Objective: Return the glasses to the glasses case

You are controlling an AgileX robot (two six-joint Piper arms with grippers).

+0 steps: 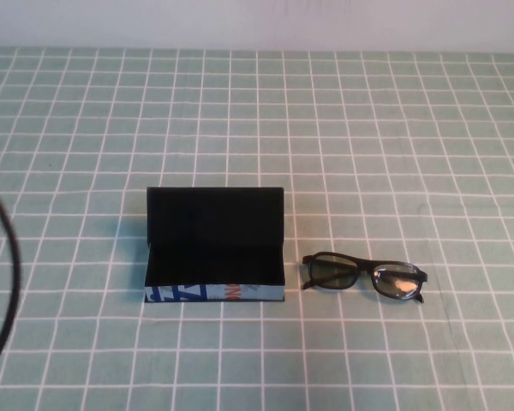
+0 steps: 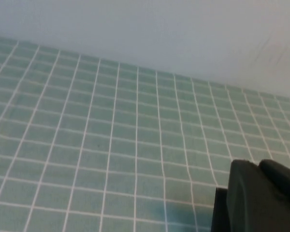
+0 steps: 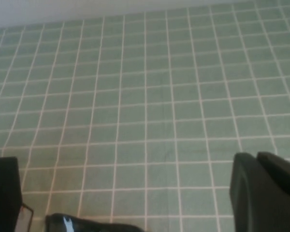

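Observation:
The glasses case (image 1: pixel 215 248) stands open on the green checked cloth, with its black lid upright and its light blue printed front facing me. The black-framed glasses (image 1: pixel 365 275) lie folded on the cloth just right of the case, apart from it. Neither gripper shows in the high view. In the left wrist view, my left gripper (image 2: pixel 256 165) is a dark shape over bare cloth, its two fingers together. My right gripper (image 3: pixel 255 157) looks the same, shut and empty. The right wrist view also catches the case (image 3: pixel 4 193) and part of the glasses (image 3: pixel 87 225) at its edge.
A black cable (image 1: pixel 8 282) curves along the left edge of the high view. A pale wall (image 1: pixel 257 21) runs along the far edge of the table. Checked cloth (image 1: pixel 394 137) covers the table around the case and glasses.

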